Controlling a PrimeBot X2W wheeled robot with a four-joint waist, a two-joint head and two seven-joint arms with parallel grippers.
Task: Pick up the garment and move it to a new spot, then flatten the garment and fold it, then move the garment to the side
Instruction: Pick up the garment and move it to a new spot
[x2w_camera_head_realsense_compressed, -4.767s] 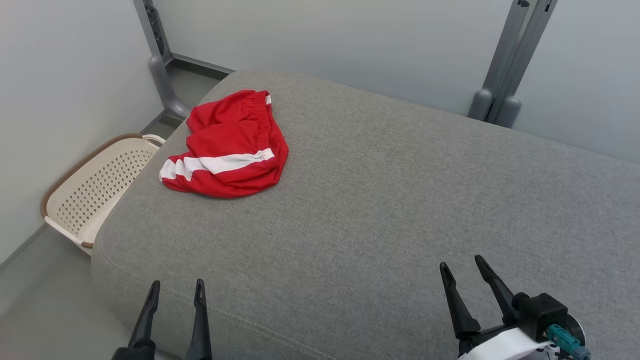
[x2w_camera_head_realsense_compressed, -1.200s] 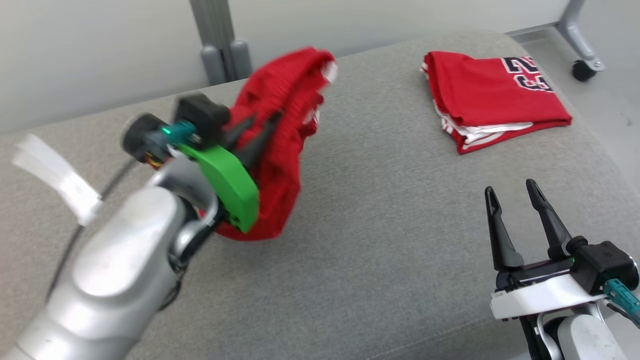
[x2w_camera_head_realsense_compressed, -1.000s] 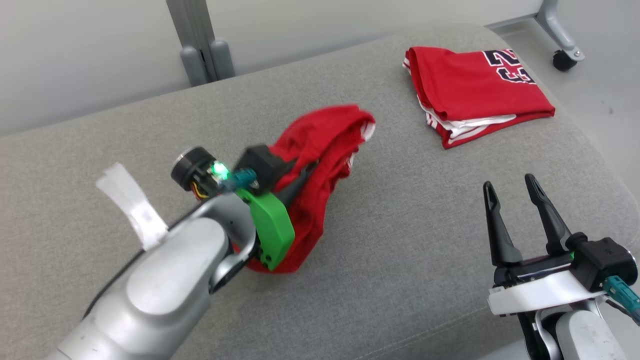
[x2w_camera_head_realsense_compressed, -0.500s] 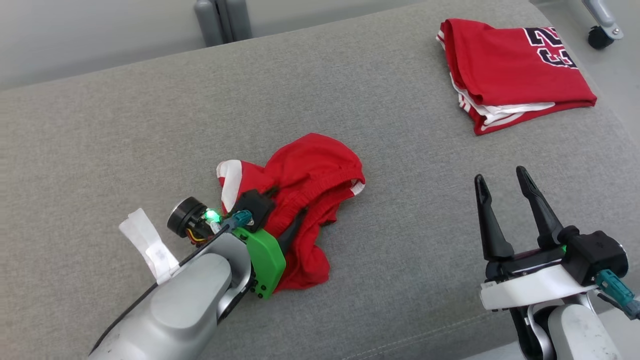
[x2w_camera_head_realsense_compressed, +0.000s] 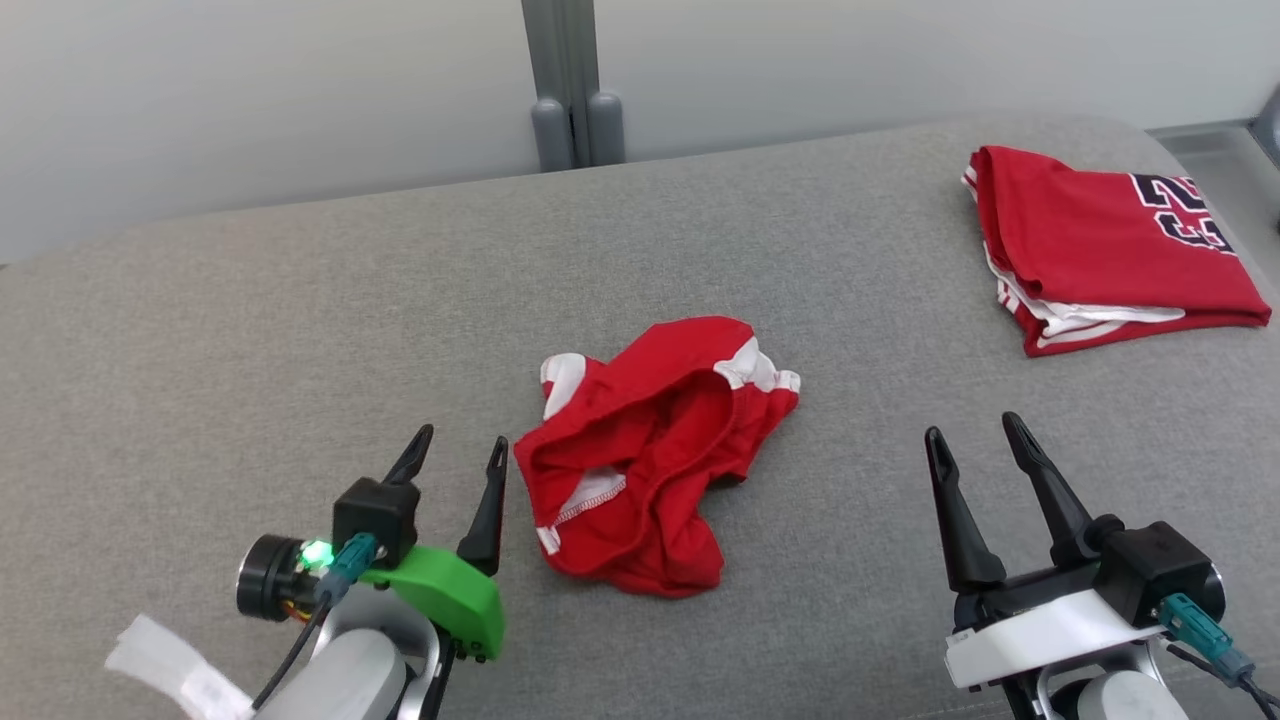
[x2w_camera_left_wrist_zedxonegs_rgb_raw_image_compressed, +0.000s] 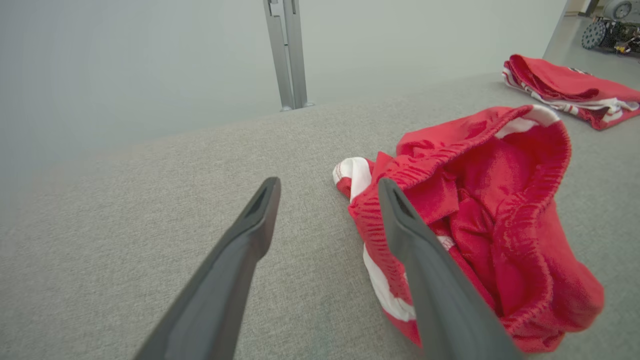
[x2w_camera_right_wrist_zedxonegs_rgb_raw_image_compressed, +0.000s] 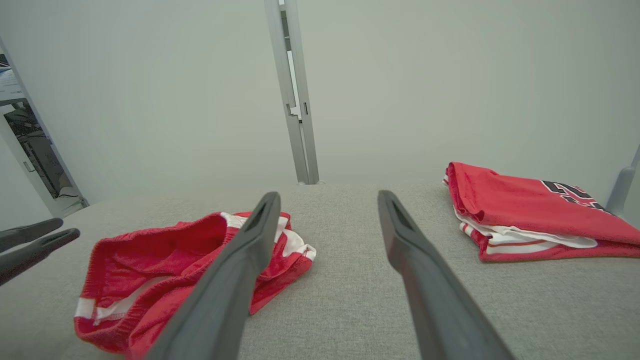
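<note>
Jaws on the left gripper are spread wide with nothing between them. The inner finger is just beside the near-left edge of the red shorts, and I honestly can't tell if it's brushing the fabric or just clear of it. Jaws on the right gripper are wide open and empty too, hovering well off to the shorts' right over bare grey cushion. The shorts are in a crumpled heap roughly mid-cushion between the two arms, with the elastic waistband gaping upward and white trim poking out at the far and near edges. So I'd say the move to a new spot is done and flattening is next. To do it well I wouldn't just grab the middle of the pile, since that only drags the lump around. I'd find the waistband, which is the thick ribbed rim you see nicely in the left wrist view, and pinch it at two spots far apart, one per arm. Then lift a little, pull sideways until it's taut and drag it down flat so the legs trail out. Pinch one layer of the rim, not both. There's also a folded red jersey at the far right corner, so keep the spread away from it.
</note>
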